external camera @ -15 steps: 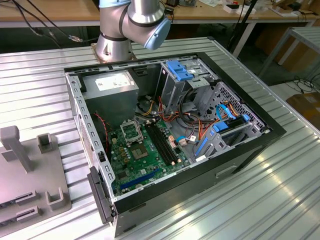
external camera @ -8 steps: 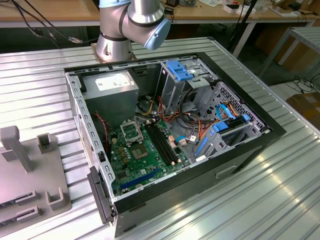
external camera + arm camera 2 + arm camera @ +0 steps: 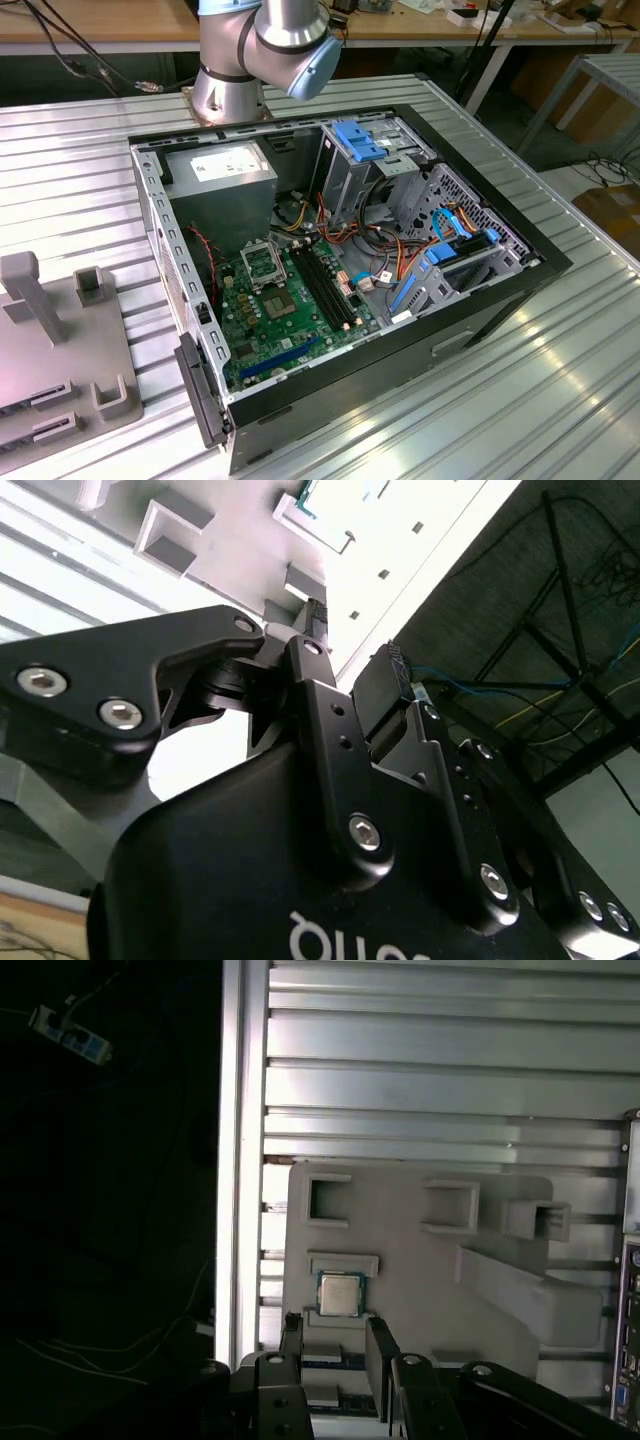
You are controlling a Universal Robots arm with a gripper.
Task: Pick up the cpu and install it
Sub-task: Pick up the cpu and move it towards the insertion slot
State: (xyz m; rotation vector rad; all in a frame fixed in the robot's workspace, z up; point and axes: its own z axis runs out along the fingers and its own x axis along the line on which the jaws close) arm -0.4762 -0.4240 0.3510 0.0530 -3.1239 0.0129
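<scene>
The cpu [image 3: 340, 1293], a small square chip with a silver-grey face, lies flat in a shallow recess of the grey fixture [image 3: 420, 1260] in the first wrist view. My gripper [image 3: 334, 1328] hovers above it, open, with one black finger to either side of the chip and nothing held. In the second wrist view the gripper [image 3: 352, 640] appears from close behind, its two fingertips apart over the fixture [image 3: 180, 530]. In the exterior view the square metal-framed socket [image 3: 262, 265] sits on the green motherboard [image 3: 290, 325] inside the open computer case.
The grey fixture [image 3: 60, 340] lies on the slatted metal table [image 3: 480, 400], at the exterior view's left of the case [image 3: 500, 290]. It carries raised posts and blocks. Inside the case are a power supply [image 3: 222, 185], black memory slots [image 3: 325, 285], cables and blue drive brackets [image 3: 360, 140].
</scene>
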